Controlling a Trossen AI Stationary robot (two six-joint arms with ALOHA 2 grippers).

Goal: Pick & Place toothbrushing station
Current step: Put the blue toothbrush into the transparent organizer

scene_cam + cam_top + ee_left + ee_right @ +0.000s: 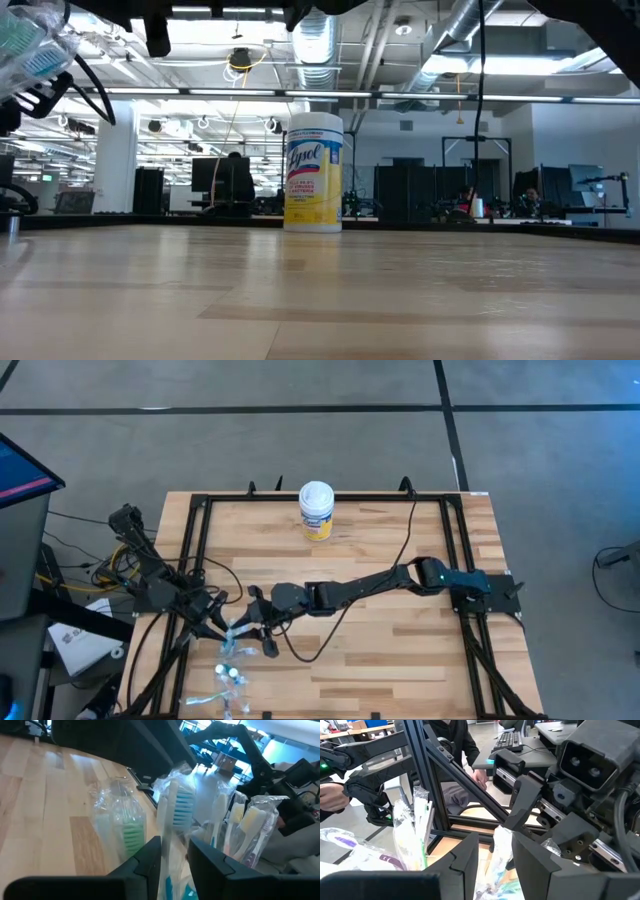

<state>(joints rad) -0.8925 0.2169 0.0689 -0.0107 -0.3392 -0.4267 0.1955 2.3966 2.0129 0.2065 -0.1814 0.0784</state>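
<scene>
The wooden worktop (pixel 380 650) carries a wipes canister (pixel 316 510), which stands upright well away from both claws, toward the far edge. Both arms meet near the worktop's left front corner. The left claw (pixel 174 851) is closed on a wrapped toothbrush (pixel 172 815) with a blue-bristled head, its handle pinched between the two fingers (pixel 148 861). Just beside that claw, more wrapped toothbrushes (pixel 250 827) stand bunched in clear plastic, and a green-bristled one (pixel 131 832) is held up in its wrapper above the wood. The right claw (pixel 495 851) sits just beside the left one and has a piece of clear wrapping (pixel 501 847) between its still part-open fingers (pixel 465 860); what is inside cannot be told. Loose wrapped toothbrushes (pixel 230 678) lie on the worktop in front of the two claws. A person (pixel 462 750) sits beyond the frame.
</scene>
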